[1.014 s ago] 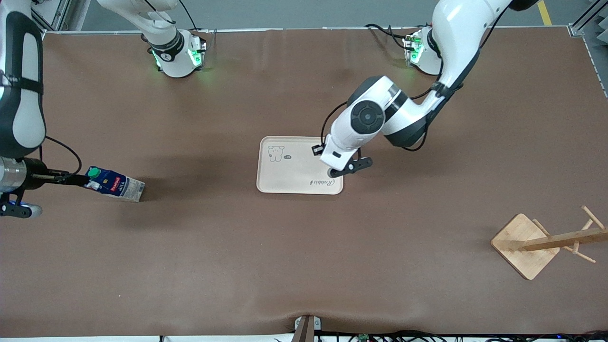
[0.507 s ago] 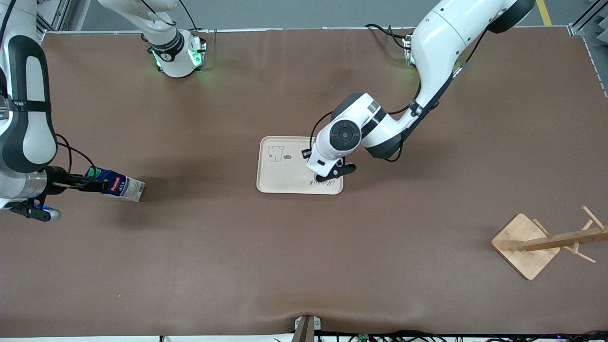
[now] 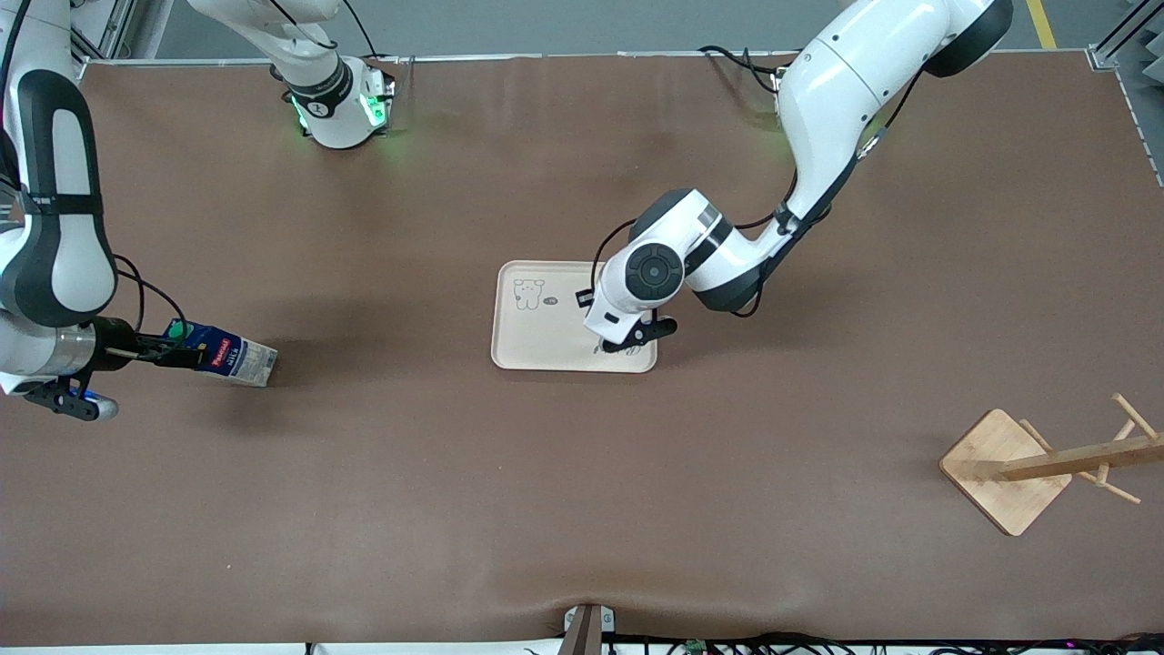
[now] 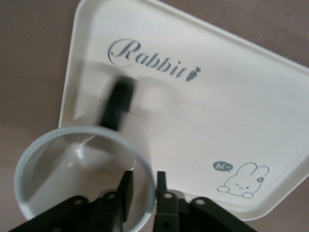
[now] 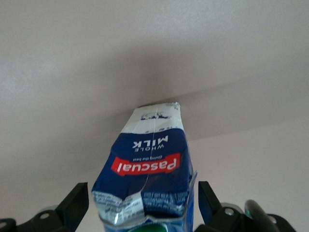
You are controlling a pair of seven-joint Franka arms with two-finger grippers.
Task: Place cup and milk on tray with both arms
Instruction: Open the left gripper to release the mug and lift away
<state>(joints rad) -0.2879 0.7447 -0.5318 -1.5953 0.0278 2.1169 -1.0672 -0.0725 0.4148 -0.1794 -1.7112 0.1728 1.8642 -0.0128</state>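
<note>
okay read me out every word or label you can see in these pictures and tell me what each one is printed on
"Rabbit", in script with a small carrot after it: on the tray.
"hi~", in a speech bubble beside the rabbit drawing: on the tray.
"Pascual", white on a red band: on the milk.
"WHOLE MILK": on the milk.
Fine print between those two lines: too small to read.

High front overview; wrist cameras close-up.
</note>
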